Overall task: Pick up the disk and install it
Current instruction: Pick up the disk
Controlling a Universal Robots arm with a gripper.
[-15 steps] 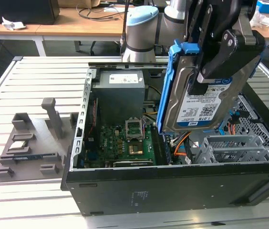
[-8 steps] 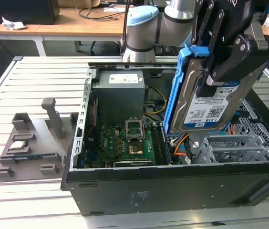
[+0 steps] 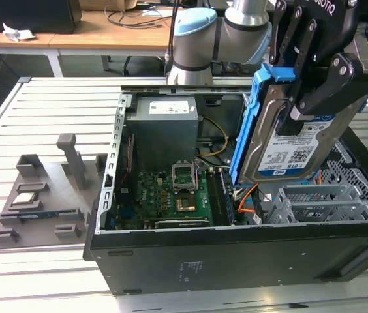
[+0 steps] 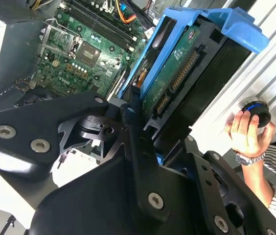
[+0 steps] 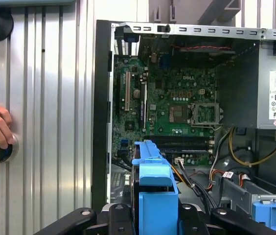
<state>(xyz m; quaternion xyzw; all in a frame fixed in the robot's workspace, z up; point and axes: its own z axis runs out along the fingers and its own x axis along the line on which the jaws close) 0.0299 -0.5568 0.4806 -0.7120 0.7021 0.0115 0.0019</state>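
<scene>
One tool (image 3: 287, 117) grips the disk (image 3: 288, 155) on edge, tilted above the cage (image 3: 327, 199) in the case (image 3: 236, 261), probably to stay clear of the cables (image 3: 245, 195).

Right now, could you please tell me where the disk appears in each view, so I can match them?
Exterior view: the disk hangs tilted in the tool, above the open computer case, at the exterior view's right.
Second wrist view: the disk shows its circuit-board side, just beyond the tool.
First wrist view: the disk, blue frame foremost, stands before the motherboard.
Shared landmark: the green motherboard, in all three.
</scene>
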